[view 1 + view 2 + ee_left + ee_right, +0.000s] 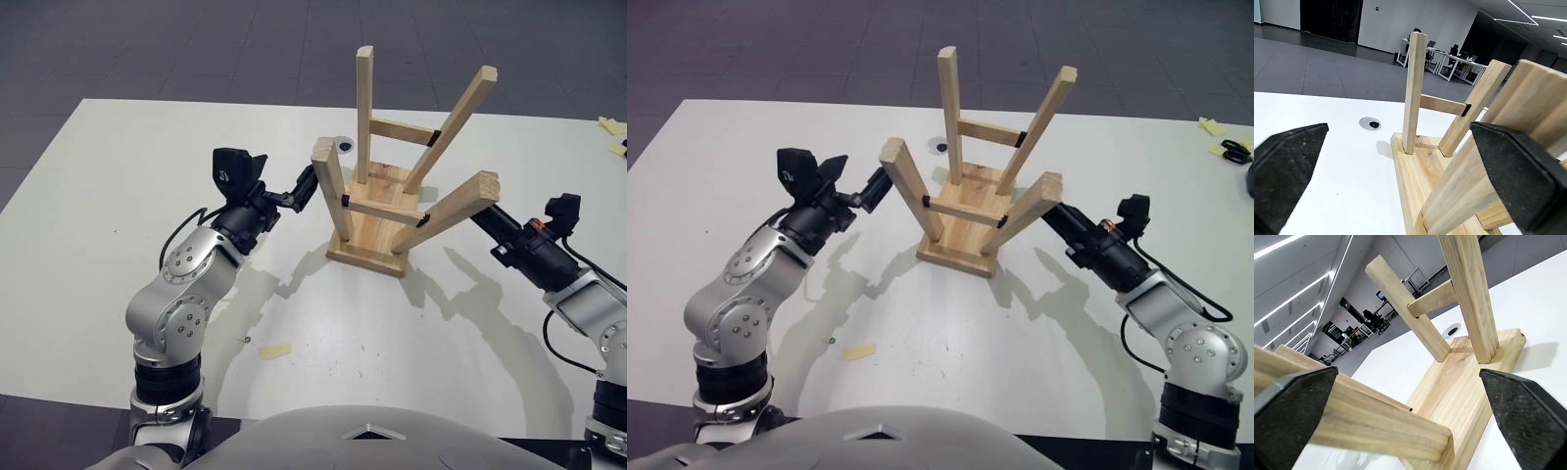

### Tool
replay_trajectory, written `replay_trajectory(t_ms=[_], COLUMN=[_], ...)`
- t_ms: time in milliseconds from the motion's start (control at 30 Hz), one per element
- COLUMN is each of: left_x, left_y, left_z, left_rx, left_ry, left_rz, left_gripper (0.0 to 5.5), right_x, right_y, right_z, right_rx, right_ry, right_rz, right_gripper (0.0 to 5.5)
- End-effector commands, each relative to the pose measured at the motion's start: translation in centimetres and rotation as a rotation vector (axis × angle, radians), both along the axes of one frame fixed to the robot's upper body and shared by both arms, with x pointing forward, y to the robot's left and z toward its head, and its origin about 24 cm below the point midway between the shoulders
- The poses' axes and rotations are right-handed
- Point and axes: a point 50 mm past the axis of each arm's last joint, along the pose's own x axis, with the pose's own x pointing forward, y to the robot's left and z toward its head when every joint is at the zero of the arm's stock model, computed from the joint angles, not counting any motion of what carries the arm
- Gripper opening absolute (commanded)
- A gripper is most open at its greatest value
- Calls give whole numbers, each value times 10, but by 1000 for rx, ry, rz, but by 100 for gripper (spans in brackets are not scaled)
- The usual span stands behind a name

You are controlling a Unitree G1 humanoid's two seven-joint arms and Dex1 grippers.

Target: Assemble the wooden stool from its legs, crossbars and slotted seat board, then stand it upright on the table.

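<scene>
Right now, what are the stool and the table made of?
Stool: pale wood, probably bare and unvarnished; grain lines show along the legs and seat.
Table: smooth, matte white top, maybe laminate or painted board; the look leaves that open.

No legible text, number or brand anywhere. Small pale mark on the black housing (238, 168) behind the left gripper (310, 184), too tiny to read. Green lit sign (1341, 306) on the far wall of the room, likewise too small to make out.
</scene>
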Motion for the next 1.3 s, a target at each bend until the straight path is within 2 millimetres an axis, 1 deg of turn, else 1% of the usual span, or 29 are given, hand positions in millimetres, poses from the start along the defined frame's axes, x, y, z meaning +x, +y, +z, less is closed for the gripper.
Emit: replay_trajectory(t_ms=[33,67,133,200,233,300,400,567,633,700,767,800,833,867,933,967,1033,1067,1100,1133,1167,1200,1233,1300], left_x=[-5,-2,9,13,14,14,14,15,17,19,22,24,25,25,21,19,14,11,7,1,-6,-12,-16,-18], left_y=[-21,-13,11,30,36,42,45,42,43,46,48,48,47,46,47,50,59,62,64,65,68,72,77,85], left_z=[2,0,-4,-1,2,5,4,4,8,12,17,18,18,18,15,13,7,5,3,2,0,-3,-7,-15], left_rx=[31,52,103,120,120,116,127,129,126,117,99,69,58,64,67,73,89,98,105,120,145,175,206,267], left_ry=[-9,-1,14,4,-5,-12,-12,-15,-28,-45,-60,-55,-53,-53,-44,-35,-14,-10,-5,-1,6,25,48,85], left_rz=[-183,-144,-14,68,86,101,111,113,116,133,150,159,161,153,156,167,203,207,183,143,101,68,45,39], left_gripper=[537,537,537,537,537,537,537,537,537,537,537,537,537,537,537,537,537,537,537,537,537,537,537,537], right_x=[10,10,8,4,2,-2,-5,-20,-26,-32,-30,-27,-24,-24,-29,-34,-46,-51,-53,-51,-46,-35,-23,2], right_y=[27,24,12,-2,-9,-19,-24,-26,-7,25,58,69,76,76,59,47,21,9,-5,-17,-26,-35,-38,-35], right_z=[17,15,7,-1,-4,-8,-3,8,18,28,34,36,36,34,20,13,-8,-19,-30,-36,-40,-42,-41,-34], right_rx=[15,2,-33,-78,-101,-138,-163,-220,-198,-153,-106,-88,-72,-65,-88,-92,-141,-192,-257,-306,-355,-398,-443,-457], right_ry=[-92,-84,-50,-15,3,25,22,57,26,-34,-114,-142,-148,-135,-31,34,191,250,293,306,294,253,187,57], right_rz=[120,104,57,20,1,-22,25,284,422,590,686,698,695,690,657,645,618,598,546,494,418,336,250,103], right_gripper=[540,540,540,540,540,540,540,540,540,540,540,540,540,540,540,540,540,540,540,540,540,540,540,540])
